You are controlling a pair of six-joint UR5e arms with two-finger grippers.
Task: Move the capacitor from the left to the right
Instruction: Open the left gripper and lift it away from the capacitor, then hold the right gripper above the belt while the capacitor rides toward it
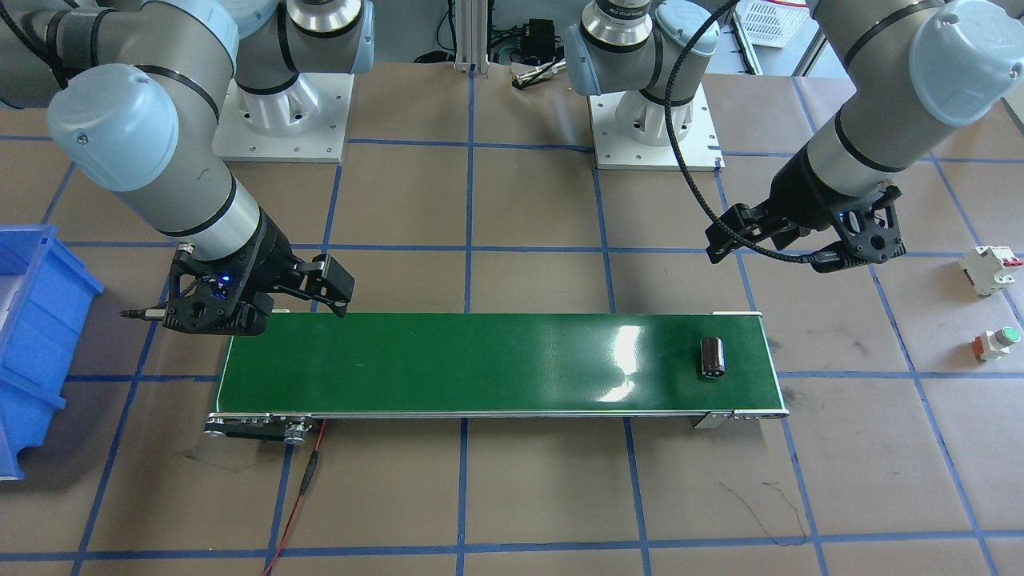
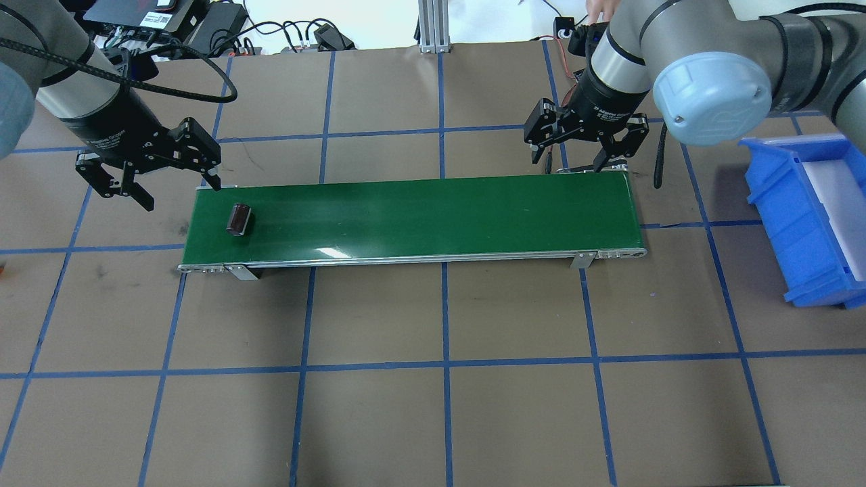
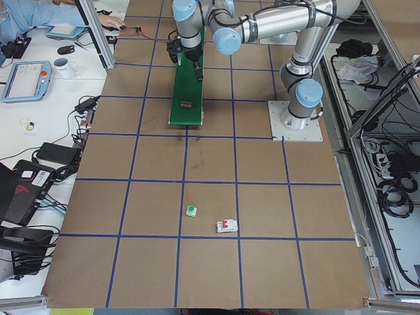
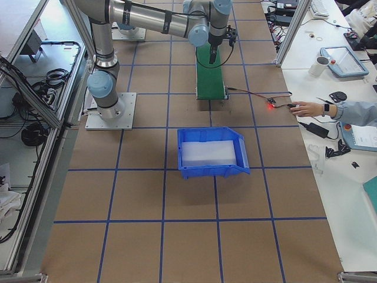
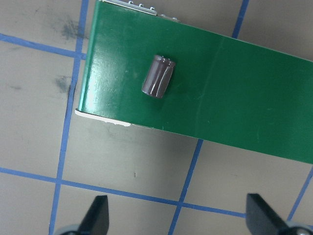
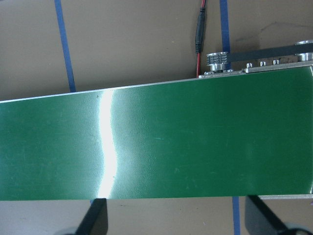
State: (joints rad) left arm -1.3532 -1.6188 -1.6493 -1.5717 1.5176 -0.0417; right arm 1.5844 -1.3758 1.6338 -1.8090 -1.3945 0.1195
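Observation:
The capacitor [image 2: 239, 220], a small dark stubby cylinder, lies on its side on the green conveyor belt [image 2: 433, 216] near the belt's left end. It also shows in the front view [image 1: 713, 357] and the left wrist view [image 5: 158, 76]. My left gripper [image 2: 181, 194] hangs open and empty above the table just beyond that belt end, apart from the capacitor; its fingertips [image 5: 98, 215] show in the left wrist view. My right gripper [image 2: 574, 166] hangs open and empty over the far edge of the belt's right end [image 6: 274, 137].
A blue bin [image 2: 798, 223] with a white liner stands on the table to the right of the belt. A white block with a red tab [image 1: 990, 268] and a green-capped push button [image 1: 998, 342] lie on the table past the belt's left end. A red wire [image 1: 308, 480] runs from the belt's motor end.

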